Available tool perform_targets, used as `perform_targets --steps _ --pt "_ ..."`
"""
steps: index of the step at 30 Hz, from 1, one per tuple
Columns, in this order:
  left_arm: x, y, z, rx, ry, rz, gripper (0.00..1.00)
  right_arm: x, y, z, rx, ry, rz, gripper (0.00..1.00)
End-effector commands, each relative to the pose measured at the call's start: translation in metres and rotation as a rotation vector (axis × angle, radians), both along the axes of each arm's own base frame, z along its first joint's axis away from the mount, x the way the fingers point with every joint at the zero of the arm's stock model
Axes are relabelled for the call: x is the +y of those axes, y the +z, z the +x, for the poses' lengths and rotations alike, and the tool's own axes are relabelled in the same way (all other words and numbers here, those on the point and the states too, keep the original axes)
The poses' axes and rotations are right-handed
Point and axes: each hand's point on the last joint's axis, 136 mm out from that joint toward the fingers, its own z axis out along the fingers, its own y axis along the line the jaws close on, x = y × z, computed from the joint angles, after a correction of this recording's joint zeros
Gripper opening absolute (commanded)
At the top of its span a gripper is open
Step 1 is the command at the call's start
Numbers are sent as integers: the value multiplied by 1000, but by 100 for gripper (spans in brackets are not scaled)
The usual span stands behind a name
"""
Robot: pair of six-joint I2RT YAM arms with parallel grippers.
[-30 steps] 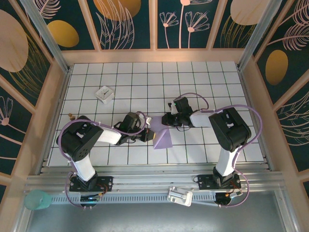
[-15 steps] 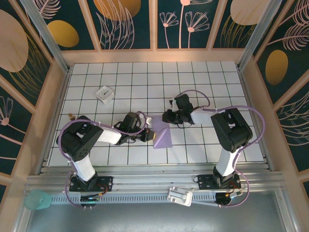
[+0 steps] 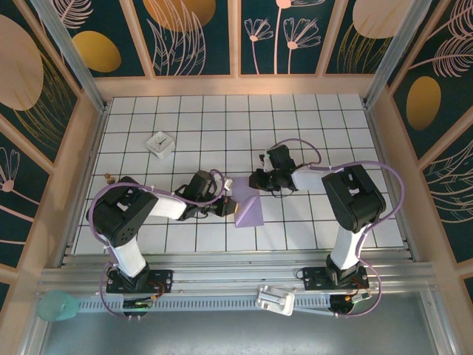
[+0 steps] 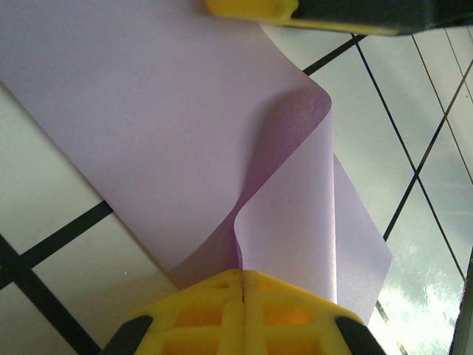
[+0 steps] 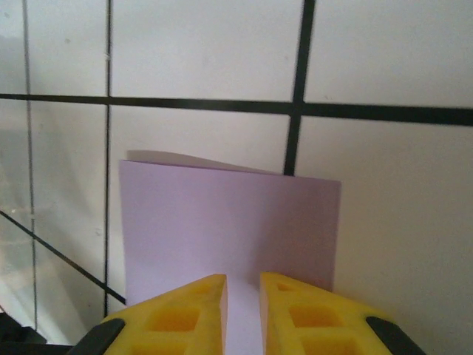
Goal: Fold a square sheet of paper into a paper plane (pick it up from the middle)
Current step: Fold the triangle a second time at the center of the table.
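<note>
White black-gridded tabletop (image 3: 295, 118), dark floral wall panels (image 3: 199, 37), pale wooden frame (image 3: 236, 83).

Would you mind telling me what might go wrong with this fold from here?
The left hand pinches a curled flap of the paper; a pull may crease it crookedly or tear it. The right hand sits over the paper's edge with its jaws slightly apart, so the paper might slide.
</note>
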Motion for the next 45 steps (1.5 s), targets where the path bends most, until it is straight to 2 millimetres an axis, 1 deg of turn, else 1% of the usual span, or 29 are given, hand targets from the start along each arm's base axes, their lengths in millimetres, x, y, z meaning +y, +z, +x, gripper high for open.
perform_targets --steps 1,4,7,13,18,23,41,45 --pt "24 -40 -4 73 50 166 0 -7 -19 -9 28 13 -35 18" --pt "28 -44 -6 85 63 192 0 -9 -21 -11 32 9 -37 18" --pt "27 -45 -7 92 59 195 0 -9 -22 -11 32 9 -37 18" --pt "18 -34 -3 86 52 147 0 -10 -25 -12 38 12 -43 17" --pt "8 -18 -1 72 48 78 0 -10 -26 -14 40 13 -44 16" --pt "4 -7 3 51 50 51 0 -11 -27 -14 41 12 -44 16" --pt "-6 9 9 24 25 4 0 -12 -29 -16 47 12 -51 15" --pt "-7 9 10 20 22 9 0 -13 -30 -16 49 10 -53 14"
